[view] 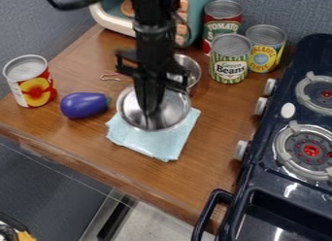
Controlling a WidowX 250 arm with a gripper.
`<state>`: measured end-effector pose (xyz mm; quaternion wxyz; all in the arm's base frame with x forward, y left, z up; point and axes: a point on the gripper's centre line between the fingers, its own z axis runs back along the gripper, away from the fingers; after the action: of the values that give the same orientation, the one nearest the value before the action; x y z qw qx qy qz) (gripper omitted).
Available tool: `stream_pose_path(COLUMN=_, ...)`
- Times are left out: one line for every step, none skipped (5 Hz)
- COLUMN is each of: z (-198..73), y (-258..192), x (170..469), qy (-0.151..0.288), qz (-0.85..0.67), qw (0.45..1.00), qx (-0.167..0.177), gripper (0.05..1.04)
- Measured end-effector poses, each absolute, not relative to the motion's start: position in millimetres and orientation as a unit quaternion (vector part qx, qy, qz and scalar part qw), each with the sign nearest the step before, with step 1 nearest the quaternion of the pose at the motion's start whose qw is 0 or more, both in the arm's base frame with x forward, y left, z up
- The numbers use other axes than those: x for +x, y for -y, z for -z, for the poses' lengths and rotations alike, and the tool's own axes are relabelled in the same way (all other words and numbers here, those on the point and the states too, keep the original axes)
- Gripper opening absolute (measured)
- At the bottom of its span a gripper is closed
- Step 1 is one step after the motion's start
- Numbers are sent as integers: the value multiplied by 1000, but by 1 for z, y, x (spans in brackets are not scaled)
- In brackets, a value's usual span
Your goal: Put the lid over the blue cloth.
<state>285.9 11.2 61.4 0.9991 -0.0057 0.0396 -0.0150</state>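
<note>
One steel lid (177,108) above one light-blue cloth (157,145), at one gripper (150,113).
Quantities: four cans (229,65), one purple toy eggplant (84,105), one small metal bowl (188,66) on the counter (84,143); two burners (311,150) and three knobs (241,150) visible on the stove (285,190). The lid lies directly below the gripper, extending past both its sides, and overlaps the cloth's upper part; the lower part is exposed. The gripper is pressed nearly together.

Purple eggplant (84,105) near a fruit can (34,88), three cans (229,61) near a stove (264,179)
</note>
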Motion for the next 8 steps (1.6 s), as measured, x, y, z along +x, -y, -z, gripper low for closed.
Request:
stream_pose_path(z=-36, y=-7, x=288, qy=-62, qz=35, qw=997, qx=-4, gripper=51)
stream_pose_path(z=-16, y=-9, x=291, qy=-67, qz=32, qw=997, qx=-1, gripper=51)
stream_pose_path(z=-10, y=-12, x=296, qy=-69, qz=35, qw=997, qx=7, gripper=51)
stream_pose_path(z=-9, y=-12, x=302, qy=-67, qz=33, qw=997, qx=8, gripper=77)
stream_pose_path(z=-10, y=-13, x=303, qy=-69, qz=32, qw=997, qx=11, gripper=231)
stream_pose_path(z=-10, y=-13, x=300, qy=-56, qz=24, qw=998, qx=1, gripper=468)
stream_pose_path(z=-14, y=-19, x=292, qy=-41, qz=26, qw=999, qx=-9, gripper=765)
stream_pose_path(z=-28, y=-32, x=288, qy=-16, qz=11, qw=1000, qx=-15, gripper=989)
